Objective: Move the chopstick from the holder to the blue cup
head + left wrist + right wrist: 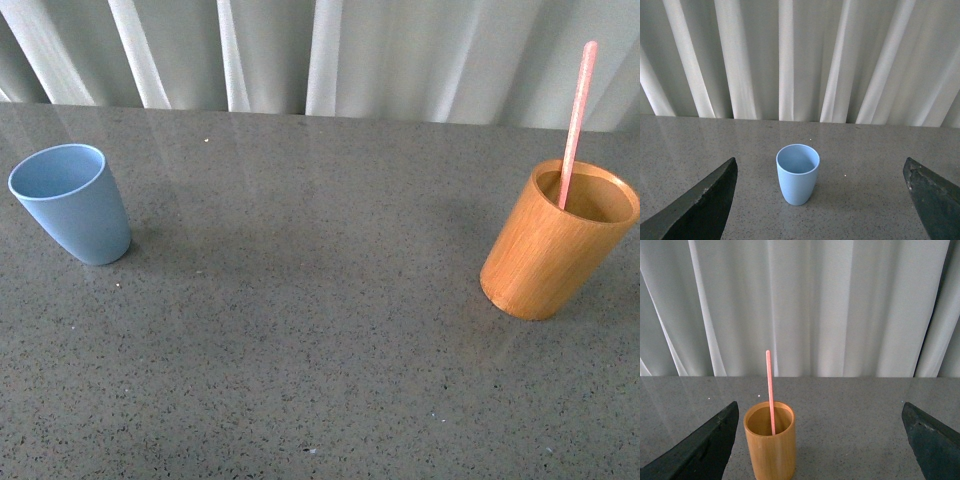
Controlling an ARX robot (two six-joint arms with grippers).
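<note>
The thin pink chopstick (575, 120) stands alone in the round bamboo holder (555, 245). Its lower end is down inside and its shaft leans against the inner wall, so most of its length sticks up above the rim. From where the right arm looks, the chopstick (770, 390) rises almost straight out of the holder (770, 445), which sits between the two dark fingers. The right gripper (820, 404) is spread wide and empty, set back from the holder and touching nothing.

A stick that slim looks easy to miss or to nip off-centre, and then it would likely swivel in the pads. If it is pulled sideways before its lower end clears the rim, I'd expect it to lever the holder over.

The pale blue plastic cup (72, 205) is at the far left of the grey speckled stone table (300, 330), well apart from the holder and upright. The left gripper (820, 161) faces the cup (797, 172) with its jaws just as wide and nothing in them. The cup narrows toward its base and looks light. A tip landing on the lip, or let go while tilted, could topple it or send the stick rolling across the table.

Neither arm shows in the front view, only white curtains (300, 50) behind.
</note>
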